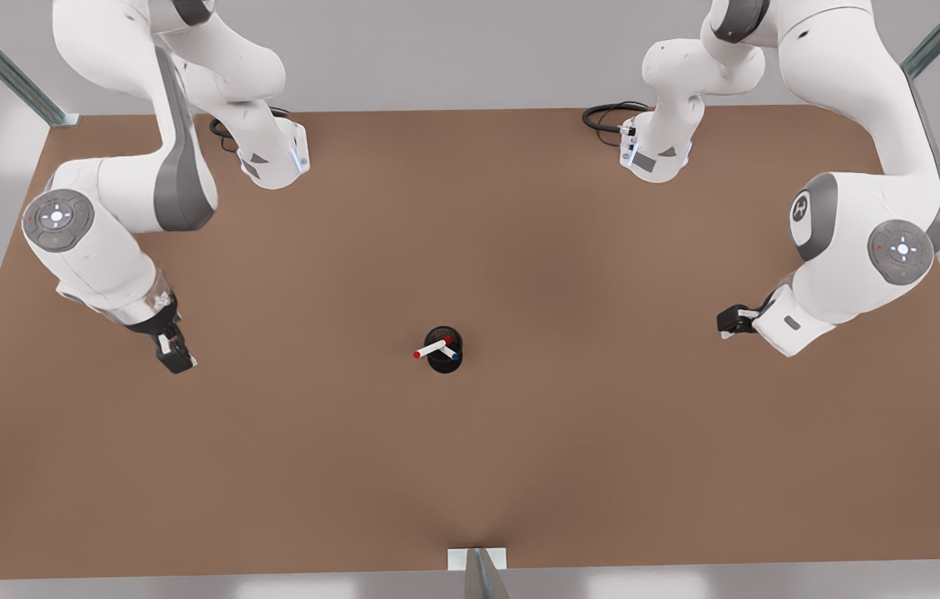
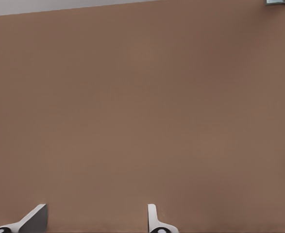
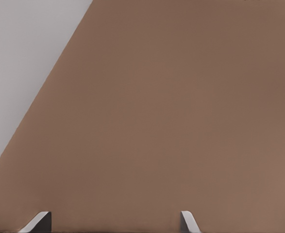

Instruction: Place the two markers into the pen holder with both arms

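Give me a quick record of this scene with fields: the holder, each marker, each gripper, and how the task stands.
pen holder: black cup, upright near the middle of the table
red marker: in the holder, leaning to the front view's left
blue marker: in the holder, leaning to the front view's right
left gripper: open, holding nothing, facing the table
right gripper: open, holding nothing, facing the table
task: both markers appear to be in the holder
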Controlling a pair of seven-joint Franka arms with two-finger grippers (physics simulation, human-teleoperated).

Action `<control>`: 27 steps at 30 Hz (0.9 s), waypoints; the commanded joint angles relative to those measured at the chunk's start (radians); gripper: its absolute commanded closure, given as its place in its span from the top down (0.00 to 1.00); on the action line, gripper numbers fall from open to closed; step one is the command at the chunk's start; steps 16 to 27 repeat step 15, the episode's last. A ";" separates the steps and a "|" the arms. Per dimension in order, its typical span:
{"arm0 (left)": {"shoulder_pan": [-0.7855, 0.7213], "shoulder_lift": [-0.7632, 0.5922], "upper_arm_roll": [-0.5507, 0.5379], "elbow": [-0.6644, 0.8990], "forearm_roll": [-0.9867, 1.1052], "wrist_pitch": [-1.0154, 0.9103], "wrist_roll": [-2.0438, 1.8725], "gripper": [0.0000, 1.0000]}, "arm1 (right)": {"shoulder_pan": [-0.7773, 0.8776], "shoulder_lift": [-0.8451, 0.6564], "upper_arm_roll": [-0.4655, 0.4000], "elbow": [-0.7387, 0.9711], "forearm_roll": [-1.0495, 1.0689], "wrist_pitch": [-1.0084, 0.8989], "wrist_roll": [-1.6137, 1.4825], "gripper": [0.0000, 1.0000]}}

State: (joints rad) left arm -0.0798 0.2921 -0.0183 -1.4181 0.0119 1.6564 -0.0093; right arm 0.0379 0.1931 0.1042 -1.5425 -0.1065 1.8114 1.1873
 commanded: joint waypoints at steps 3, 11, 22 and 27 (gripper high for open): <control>0.000 0.004 0.000 0.001 0.003 -0.018 -0.003 1.00 | 0.023 0.014 0.012 0.024 0.033 -0.033 -1.097 1.00; 0.000 0.012 0.000 0.011 0.005 -0.018 -0.003 1.00 | 0.007 0.020 0.008 0.045 0.031 -0.030 -1.109 1.00; -0.001 0.013 0.000 0.011 0.003 -0.018 -0.003 1.00 | 0.007 0.028 0.006 0.045 0.033 -0.032 -1.109 1.00; -0.001 0.013 0.000 0.011 0.003 -0.018 -0.003 1.00 | 0.007 0.028 0.006 0.045 0.033 -0.032 -1.109 1.00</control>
